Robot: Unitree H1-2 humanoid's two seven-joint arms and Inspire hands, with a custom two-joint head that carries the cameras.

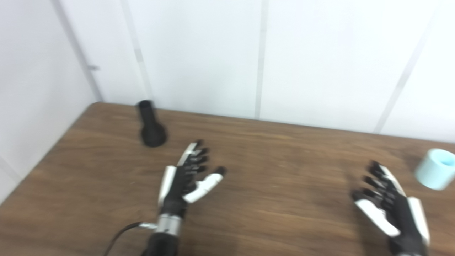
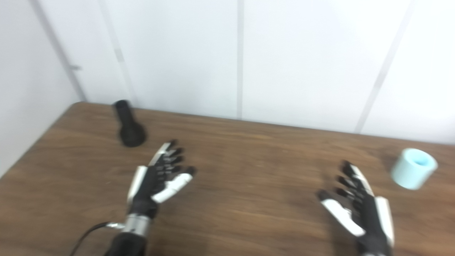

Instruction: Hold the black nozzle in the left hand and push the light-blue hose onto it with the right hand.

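1. The left hand [image 1: 185, 181] has black fingers and palm, with white plates along its outer edge and on the thumb.
2. A silver metal cuff sits at its wrist, above a black forearm.
3. A thin black cable loops out from that cuff.
4. The right hand [image 2: 359, 206] shows the same black-and-white scheme.
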